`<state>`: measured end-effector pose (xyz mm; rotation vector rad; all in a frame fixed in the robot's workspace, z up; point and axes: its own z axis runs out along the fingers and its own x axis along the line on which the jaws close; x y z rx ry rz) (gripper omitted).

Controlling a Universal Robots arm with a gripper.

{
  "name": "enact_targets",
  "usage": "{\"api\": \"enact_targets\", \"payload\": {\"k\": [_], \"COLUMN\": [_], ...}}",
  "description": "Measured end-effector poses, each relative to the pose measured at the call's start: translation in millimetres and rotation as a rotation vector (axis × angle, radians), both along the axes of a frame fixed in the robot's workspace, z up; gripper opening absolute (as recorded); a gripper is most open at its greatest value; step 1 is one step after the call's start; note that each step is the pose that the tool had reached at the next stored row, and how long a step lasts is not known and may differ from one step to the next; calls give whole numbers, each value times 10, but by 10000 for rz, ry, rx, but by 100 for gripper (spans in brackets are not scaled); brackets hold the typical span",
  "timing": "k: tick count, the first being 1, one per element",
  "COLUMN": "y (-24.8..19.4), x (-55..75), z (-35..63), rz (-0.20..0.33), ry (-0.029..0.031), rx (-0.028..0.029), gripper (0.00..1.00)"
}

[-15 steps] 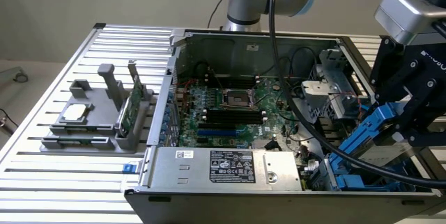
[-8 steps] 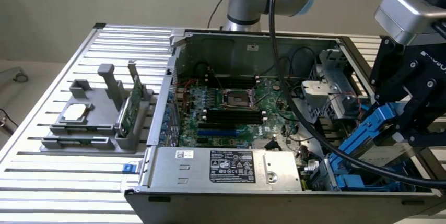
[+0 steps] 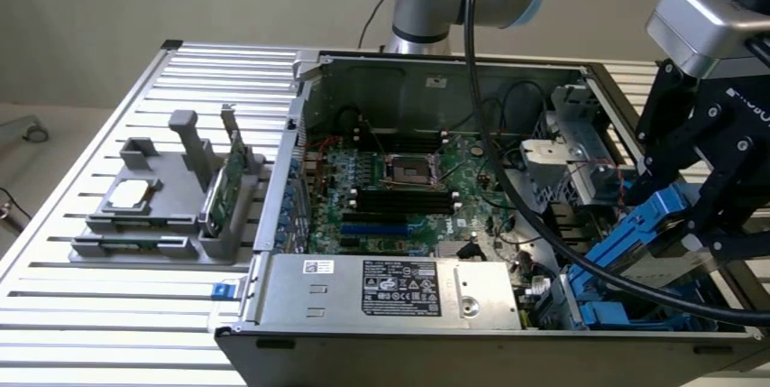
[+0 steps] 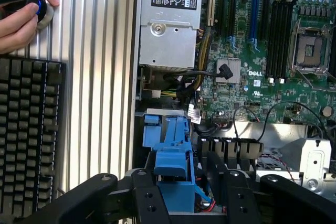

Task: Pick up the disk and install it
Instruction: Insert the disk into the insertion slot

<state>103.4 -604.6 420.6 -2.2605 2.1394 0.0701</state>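
An open computer case [image 3: 361, 67] sits on a slatted metal worktop [image 3: 144, 315]. The disk [image 3: 659, 265], silver-grey between blue rails [image 4: 172, 153], lies tilted in the drive bay at the case's corner, toward the worktop's near edge on the exterior view's right. The black tool [image 4: 189, 192] hangs directly over it, its jaws standing apart on either side of the blue rail. A gap shows on one side, so it looks released rather than clamped. The disk is probably dense and rigid for its size, with a smooth metal shell that could slip. It is also likely sensitive to knocks, so it wants gentle handling. The long edges carrying the rails look like the best place to hold it, though the plastic may flex slightly. A person's hand [image 4: 21, 19] rests beside a keyboard [image 4: 26, 129].
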Motion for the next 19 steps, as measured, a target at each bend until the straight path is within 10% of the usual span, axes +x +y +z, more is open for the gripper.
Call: {"api": "enact_targets", "payload": {"k": [19], "y": [-3], "x": [-4], "z": [-70], "rz": [-6], "ry": [2], "rx": [45], "gripper": [33]}}
